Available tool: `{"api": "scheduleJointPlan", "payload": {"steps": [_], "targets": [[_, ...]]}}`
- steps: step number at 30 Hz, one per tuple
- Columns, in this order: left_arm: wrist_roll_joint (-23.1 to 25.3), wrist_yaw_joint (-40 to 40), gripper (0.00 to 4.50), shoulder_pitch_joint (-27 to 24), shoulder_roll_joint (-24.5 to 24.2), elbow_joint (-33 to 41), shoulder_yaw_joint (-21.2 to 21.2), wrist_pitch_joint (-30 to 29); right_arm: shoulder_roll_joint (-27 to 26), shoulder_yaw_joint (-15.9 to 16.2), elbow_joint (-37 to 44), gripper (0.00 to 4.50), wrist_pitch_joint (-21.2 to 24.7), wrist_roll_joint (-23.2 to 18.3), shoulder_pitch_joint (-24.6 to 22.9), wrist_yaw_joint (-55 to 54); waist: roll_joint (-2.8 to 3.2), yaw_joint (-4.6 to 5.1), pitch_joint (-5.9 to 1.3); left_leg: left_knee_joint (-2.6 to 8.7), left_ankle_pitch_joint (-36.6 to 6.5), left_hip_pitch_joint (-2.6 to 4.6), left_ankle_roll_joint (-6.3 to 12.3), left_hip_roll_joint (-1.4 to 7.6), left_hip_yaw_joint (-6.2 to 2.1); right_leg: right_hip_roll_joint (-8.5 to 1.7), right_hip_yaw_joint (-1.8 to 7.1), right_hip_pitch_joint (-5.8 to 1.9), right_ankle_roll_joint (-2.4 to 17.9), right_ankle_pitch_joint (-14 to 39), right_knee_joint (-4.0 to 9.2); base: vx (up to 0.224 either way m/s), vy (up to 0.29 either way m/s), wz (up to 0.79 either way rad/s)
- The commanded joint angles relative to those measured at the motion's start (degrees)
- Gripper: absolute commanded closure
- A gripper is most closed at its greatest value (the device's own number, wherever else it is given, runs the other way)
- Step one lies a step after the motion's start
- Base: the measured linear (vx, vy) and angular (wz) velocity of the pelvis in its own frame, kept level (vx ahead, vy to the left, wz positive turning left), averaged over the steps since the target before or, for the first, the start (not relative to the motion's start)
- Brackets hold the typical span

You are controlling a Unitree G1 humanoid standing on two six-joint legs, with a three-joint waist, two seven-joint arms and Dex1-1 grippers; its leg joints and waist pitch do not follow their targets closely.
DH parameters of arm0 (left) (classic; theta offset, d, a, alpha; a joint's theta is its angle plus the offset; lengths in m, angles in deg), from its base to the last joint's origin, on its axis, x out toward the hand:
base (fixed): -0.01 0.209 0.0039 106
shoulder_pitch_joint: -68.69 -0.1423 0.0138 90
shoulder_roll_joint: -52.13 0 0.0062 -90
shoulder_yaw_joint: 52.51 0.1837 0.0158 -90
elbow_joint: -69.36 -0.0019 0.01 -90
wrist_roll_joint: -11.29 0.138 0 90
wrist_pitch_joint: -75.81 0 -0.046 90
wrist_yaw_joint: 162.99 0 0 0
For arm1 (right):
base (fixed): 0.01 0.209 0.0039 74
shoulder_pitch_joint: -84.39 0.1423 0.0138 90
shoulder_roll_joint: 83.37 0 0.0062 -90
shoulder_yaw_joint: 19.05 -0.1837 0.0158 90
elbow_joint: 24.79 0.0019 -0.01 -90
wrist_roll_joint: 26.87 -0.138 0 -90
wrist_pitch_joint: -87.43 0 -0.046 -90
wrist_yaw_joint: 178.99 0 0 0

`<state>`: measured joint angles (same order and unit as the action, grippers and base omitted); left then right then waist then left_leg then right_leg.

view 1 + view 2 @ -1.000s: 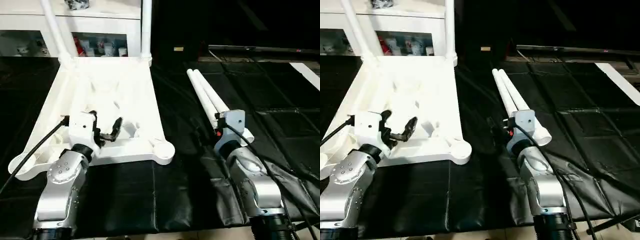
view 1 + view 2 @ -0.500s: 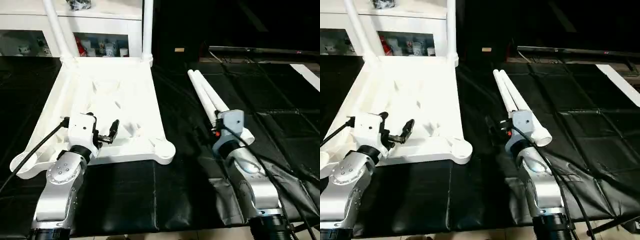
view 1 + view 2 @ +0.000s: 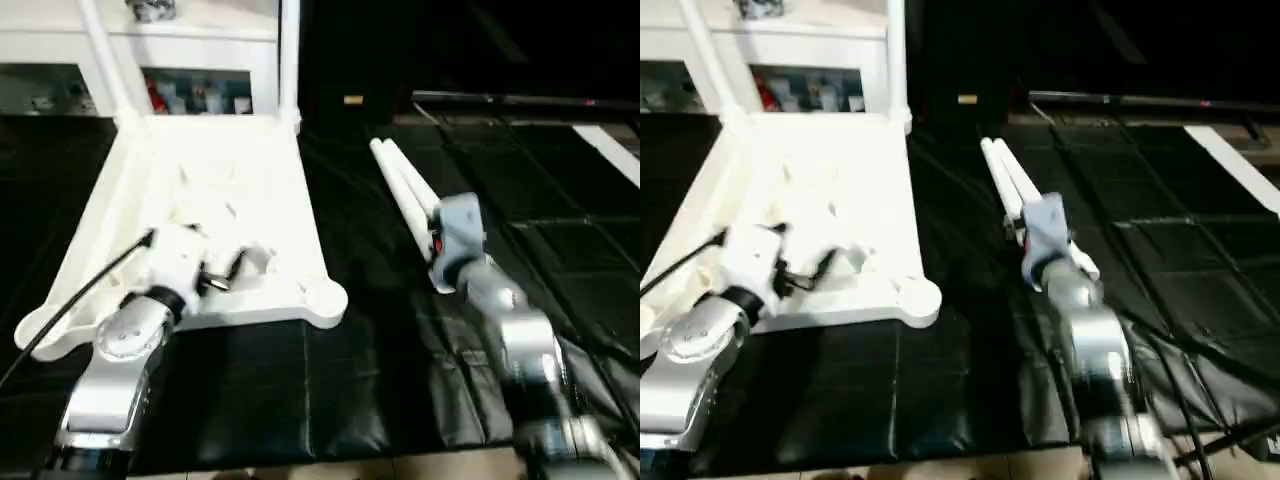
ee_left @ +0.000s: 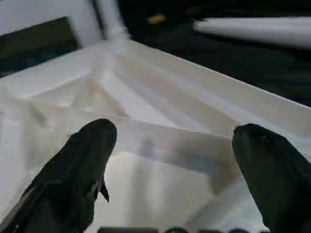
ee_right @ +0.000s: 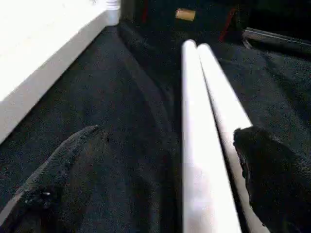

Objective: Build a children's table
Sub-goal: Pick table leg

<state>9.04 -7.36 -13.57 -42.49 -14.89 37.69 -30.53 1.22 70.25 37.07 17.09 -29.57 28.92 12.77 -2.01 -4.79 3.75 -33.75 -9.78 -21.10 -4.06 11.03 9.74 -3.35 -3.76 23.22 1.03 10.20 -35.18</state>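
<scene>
On the black padded mat, seen from the head camera: the white tabletop lies upside down at the left, ribbed underside up, with two legs standing upright in its far corner sockets, one at the far left, one at the far right; a round near corner socket faces up, unfilled. Two loose legs lie side by side on the mat to the right, well apart from the tabletop. Left gripper hovers over the tabletop's near part, fingers spread, holding nothing. Right forearm reaches over the near ends of the loose legs. A white cabinet stands behind. Left wrist view: both black fingers stand wide apart above the tabletop's ribs. Right wrist view: black fingers wide apart, the pair of loose legs running between them, ungripped.
</scene>
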Motion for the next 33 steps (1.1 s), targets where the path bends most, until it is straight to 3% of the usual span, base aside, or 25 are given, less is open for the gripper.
{"api": "scheduleJointPlan", "payload": {"steps": [1,4,7,13,18,32,33], "targets": [[-1.7,-3.8,0.14,-0.4,-1.5,3.1,1.8,-2.0,1.5,-0.4,-7.2,0.00,0.2,0.7,4.7,0.6,0.60,0.16,-4.04,3.75,-12.6,0.72,-1.25,1.68,-0.43,-4.05,2.83,-2.35,8.9,12.4,3.77,0.000,0.000,0.00],[-2.7,-5.8,0.14,-0.3,-2.7,4.3,2.3,-3.4,2.0,-0.2,-12.7,0.00,1.6,1.7,8.8,0.4,0.62,-0.05,-4.01,3.55,-13.0,0.90,-1.29,1.58,-0.13,-3.93,2.89,-2.32,9.2,12.5,3.89,0.000,0.000,0.00],[-4.0,-9.9,0.14,0.3,-5.8,6.1,2.8,-5.1,3.4,0.2,-25.0,0.00,2.5,3.1,16.8,0.5,0.73,-0.02,-4.11,3.54,-12.9,0.83,-1.59,1.63,-0.28,-3.96,2.74,-2.48,10.2,11.4,3.54,0.000,0.000,0.00],[-4.9,-12.0,0.14,0.2,-8.0,8.3,2.5,-7.5,4.8,0.1,-36.0,0.00,2.4,3.9,23.0,0.6,0.64,-0.07,-3.97,3.53,-14.2,0.71,-2.19,1.72,-0.26,-4.06,2.73,-2.56,10.6,12.6,3.49,0.000,0.000,0.00],[-5.6,-12.6,0.14,-0.7,-9.6,10.2,2.1,-9.5,4.7,-0.7,-41.5,0.00,2.7,3.5,25.2,3.2,0.37,-0.14,-4.05,3.37,-13.4,0.58,-1.75,1.72,-0.20,-4.14,2.74,-2.65,10.8,12.6,3.30,0.000,0.000,0.00],[-6.1,-12.8,0.14,-1.1,-10.8,11.8,2.1,-11.6,3.1,-1.5,-47.5,0.00,6.1,3.0,25.6,8.3,0.56,-0.21,-3.85,3.43,-15.7,0.67,-1.92,1.80,-0.31,-4.14,2.68,-2.35,10.8,16.0,3.54,0.000,0.000,0.00],[-6.1,-12.8,0.05,-1.1,-10.8,11.9,2.1,-11.7,3.1,-1.9,-47.7,0.17,6.8,2.5,25.6,8.6,0.65,-0.19,-3.81,3.44,-16.3,0.68,-2.03,1.83,-0.38,-4.19,2.68,-2.28,10.6,16.9,3.58,0.000,0.000,0.00]]}}
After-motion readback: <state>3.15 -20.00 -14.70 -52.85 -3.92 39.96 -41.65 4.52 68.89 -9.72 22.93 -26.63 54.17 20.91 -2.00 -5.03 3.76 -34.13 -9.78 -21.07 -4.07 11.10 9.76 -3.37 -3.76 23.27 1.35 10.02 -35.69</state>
